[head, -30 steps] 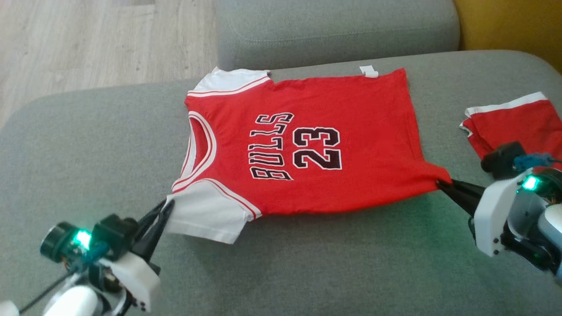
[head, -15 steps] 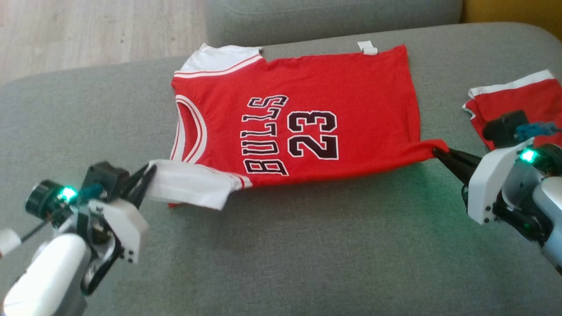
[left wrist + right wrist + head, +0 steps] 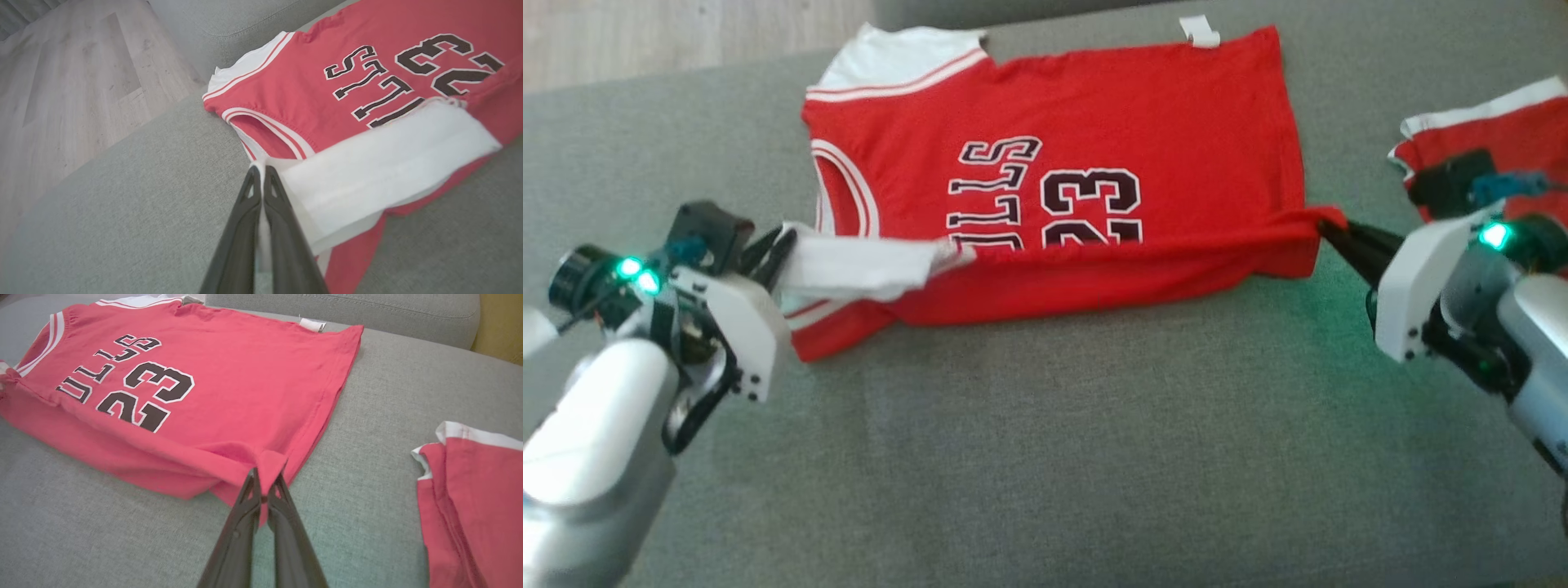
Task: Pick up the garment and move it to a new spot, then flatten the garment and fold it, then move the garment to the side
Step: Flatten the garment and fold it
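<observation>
The grey sofa seat (image 3: 1045, 457) is the largest thing here, a soft woven cushion that should give under pressure and drag a little at cloth, with a back cushion (image 3: 347, 310) behind it and pale wooden floor (image 3: 61, 81) beyond its left end. On the seat, towards its far edge, lies the red jersey (image 3: 1094, 106), spread print up, its near long edge raised off the cushion and turned over towards the lettering. It looks light, thin and limp (nothing in it to carry a fold by itself), so I judge it wants holding at two well-apart points along one edge; a pinch at a corner or hem suits it, and any slack span between will sag. A second red garment (image 3: 1503, 122) lies apart at the right end of the seat, close beside the right arm. The left gripper (image 3: 784, 238) is pinched tight on the white sleeve (image 3: 858, 265) at the jersey's near shoulder; the right gripper (image 3: 1325, 231) is closed on the near hem corner (image 3: 271, 459). A small white tag (image 3: 1196, 31) sticks out at the far hem corner.
</observation>
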